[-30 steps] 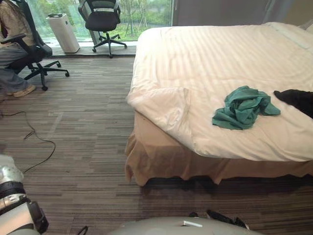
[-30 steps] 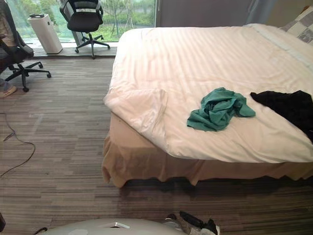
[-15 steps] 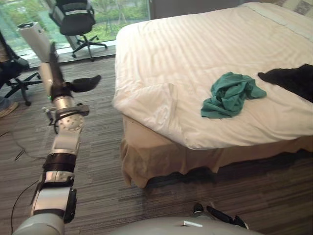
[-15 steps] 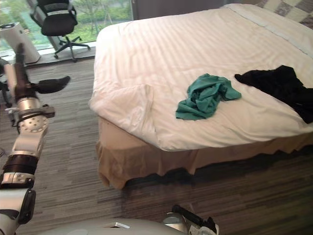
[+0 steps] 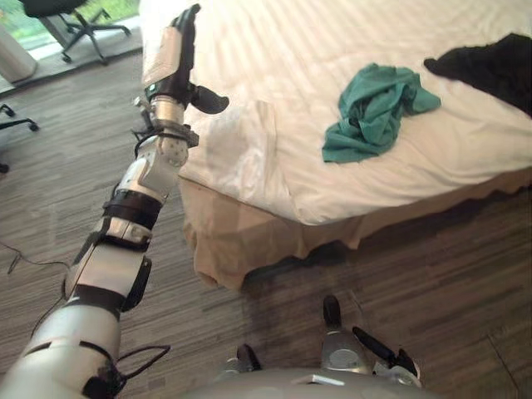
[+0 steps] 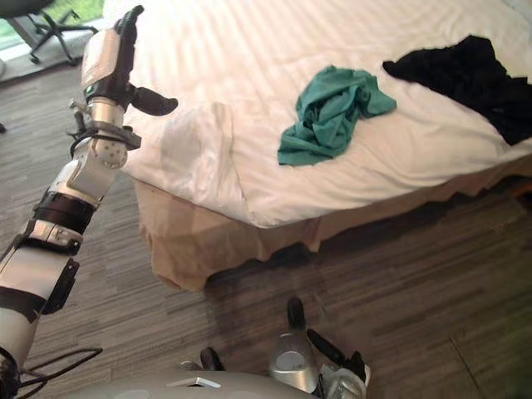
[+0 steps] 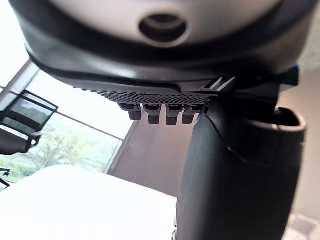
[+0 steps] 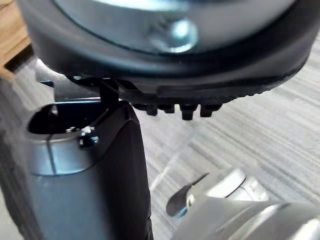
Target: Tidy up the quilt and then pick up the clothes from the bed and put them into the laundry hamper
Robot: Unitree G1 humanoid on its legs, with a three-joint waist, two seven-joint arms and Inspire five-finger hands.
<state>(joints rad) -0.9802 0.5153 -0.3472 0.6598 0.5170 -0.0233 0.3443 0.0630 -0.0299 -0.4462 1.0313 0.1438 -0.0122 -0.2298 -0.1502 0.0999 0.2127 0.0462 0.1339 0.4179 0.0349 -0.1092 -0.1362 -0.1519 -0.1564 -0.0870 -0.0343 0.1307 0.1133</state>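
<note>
Left eye view: left hand point(image 5: 173, 58) raised above the bed's point(image 5: 249, 241) near-left corner, fingers straight and wide, empty; quilt point(image 5: 274, 50) corner folded back there.
Right eye view: green garment point(image 6: 328, 112) near the near edge, black garment point(image 6: 465, 71) toward the right edge.
Right wrist view: right hand point(image 8: 100, 190) over the floor, fingers apparently straight, empty.
Risk, I judge: tugging the quilt may slide the green garment off.

Left arm raised; left hand point(image 5: 172, 58) upright, fingers point(image 5: 186, 25) straight, thumb out.
</note>
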